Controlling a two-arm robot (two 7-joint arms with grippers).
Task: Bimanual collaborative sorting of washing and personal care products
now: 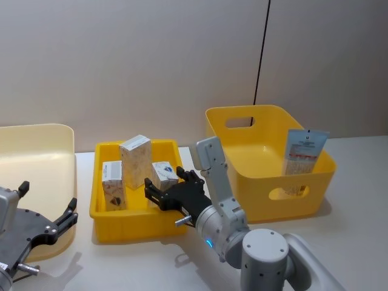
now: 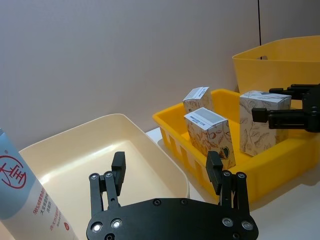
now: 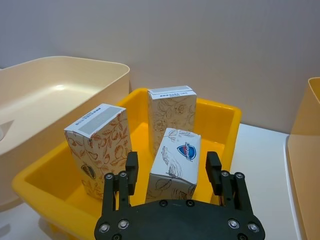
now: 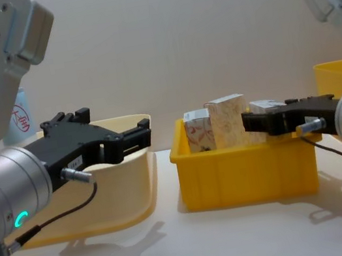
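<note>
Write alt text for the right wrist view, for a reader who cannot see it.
The right end effector, fingers open, hovers at the near edge of a shallow yellow bin holding three marbled cartons: a tilted carton with a blue badge directly ahead of it, a front upright carton beside that, and a rear upright carton behind. A cream bin stands alongside the yellow one.

Three whitish cartons (image 3: 97, 150) carry orange-brown marbled leaf print; the tilted one (image 3: 175, 165) adds a blue-and-red badge. Their shallow tray (image 1: 100, 209) is bright yellow, the deep bin (image 1: 267, 115) at 3 o'clock matches, the 9 o'clock bin (image 1: 36, 136) cream; pale-blue tube (image 2: 22, 195), red round mark
</note>
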